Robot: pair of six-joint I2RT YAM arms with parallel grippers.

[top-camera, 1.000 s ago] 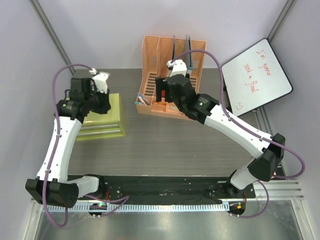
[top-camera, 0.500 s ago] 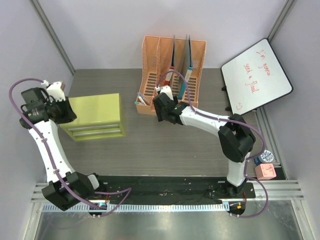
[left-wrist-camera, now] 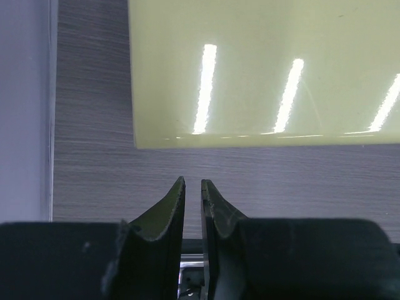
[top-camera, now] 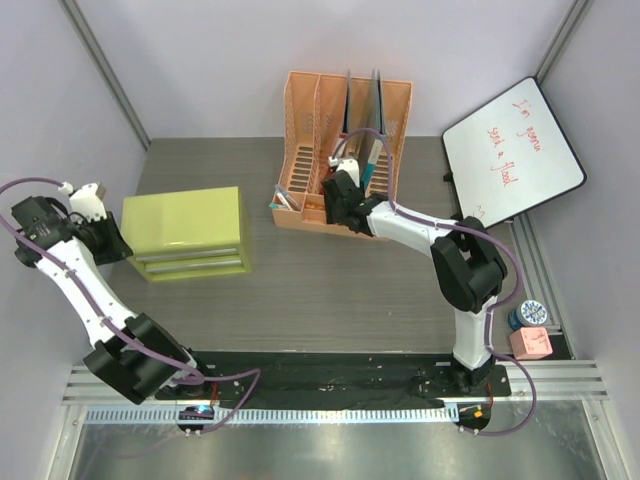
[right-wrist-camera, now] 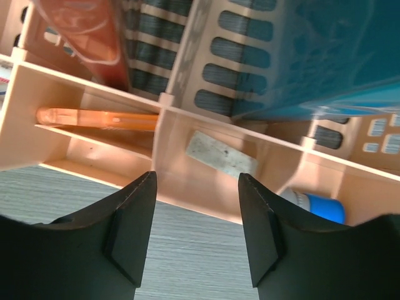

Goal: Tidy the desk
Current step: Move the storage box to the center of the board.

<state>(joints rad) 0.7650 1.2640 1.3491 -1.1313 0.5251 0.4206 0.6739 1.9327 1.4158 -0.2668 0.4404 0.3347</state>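
- 2 tools, both empty: left tool [left-wrist-camera: 192,187] nearly shut beside lime cabinet [top-camera: 185,222]; right tool [right-wrist-camera: 197,187] jaws apart, nothing between.
- Step, probably: right tool sorting orange rack's [top-camera: 300,130] front tray, aimed at grey block [right-wrist-camera: 220,154]; next needs a straight drop between the compartment walls.
- Desk [top-camera: 330,290]: dark grey wood-grain, under rack and cabinet.

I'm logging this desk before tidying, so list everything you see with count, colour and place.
desk: one, dark grey, under cabinet and rack
drawer cabinet: one, lime green, left side
file rack: one, orange, back centre
folders: two, red and blue, upright in rack
pen: one, orange, rack's front compartment second from left
block: one, grey, front middle compartment
whiteboard: one, white, right edge
cube: one, pink, near right corner
left gripper: one, black, nearly shut, beside cabinet
right gripper: one, black, open, before rack
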